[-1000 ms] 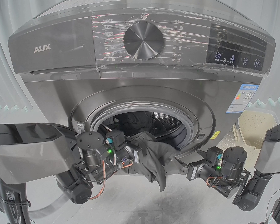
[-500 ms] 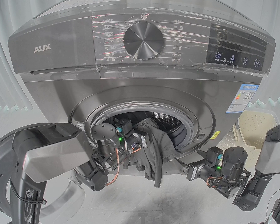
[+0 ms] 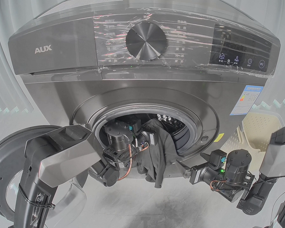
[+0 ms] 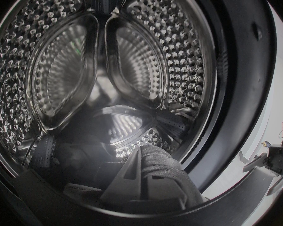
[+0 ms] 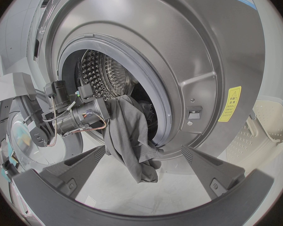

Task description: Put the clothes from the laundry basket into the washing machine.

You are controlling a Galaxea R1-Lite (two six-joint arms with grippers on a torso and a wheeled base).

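Shirt [image 5: 129, 135] is dark grey knit: light, limp, no stiffness, not fragile or slippery. It hangs from the left gripper [image 4: 144, 170] at the mouth of the washer [image 3: 142, 89]. The top part is over the door seal and into the drum [image 4: 69, 63]; the rest trails down outside the front, near the floor. Cloth covers the pinch itself, but the gripper looks pressed together on a bunched fold of the shirt. Judgement: the hold is near one end, so the long tail will drag and may snag on the seal lip. Better grab pt is mid-body or a gathered bunch, so less hangs loose. A push deep into the drum should carry it in, since cloth follows w/o resistance.

Right gripper [image 5: 143, 151] is spread and holds nothing, low in front of the washer, right of the opening.

Count: 1 shirt in hand; at least 1 more dark garment [image 4: 72, 160] on the drum bottom, too dim to split further. 1 washer, with door [image 3: 9, 155] swung open on the left. 1 cream basket [image 3: 262, 127] right of the washer.
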